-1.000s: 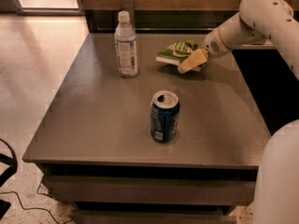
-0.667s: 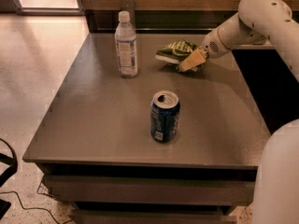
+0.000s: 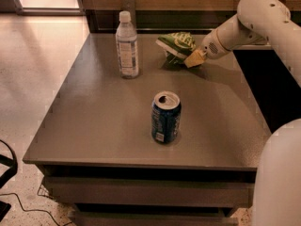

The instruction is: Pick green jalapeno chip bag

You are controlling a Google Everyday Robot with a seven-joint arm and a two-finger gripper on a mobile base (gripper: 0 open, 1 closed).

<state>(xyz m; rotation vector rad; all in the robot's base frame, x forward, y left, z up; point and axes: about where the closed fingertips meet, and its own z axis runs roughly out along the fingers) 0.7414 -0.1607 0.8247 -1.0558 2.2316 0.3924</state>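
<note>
Right: grey table (image 3: 94, 117), robot arm (image 3: 249, 27) reaching in from the right. Water bottle (image 3: 127, 46) upright back-left. Green jalapeno chip bag (image 3: 178, 44) back-centre, tilted, right edge pinched in the gripper (image 3: 194, 59). Blue soda can (image 3: 165, 117) upright mid-table.

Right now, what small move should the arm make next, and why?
Probably a lift straight up. The tool is against the right edge of the green jalapeno chip bag at the far side of the table; the water bottle and soda can stand apart, so nothing blocks an upward path.
</note>
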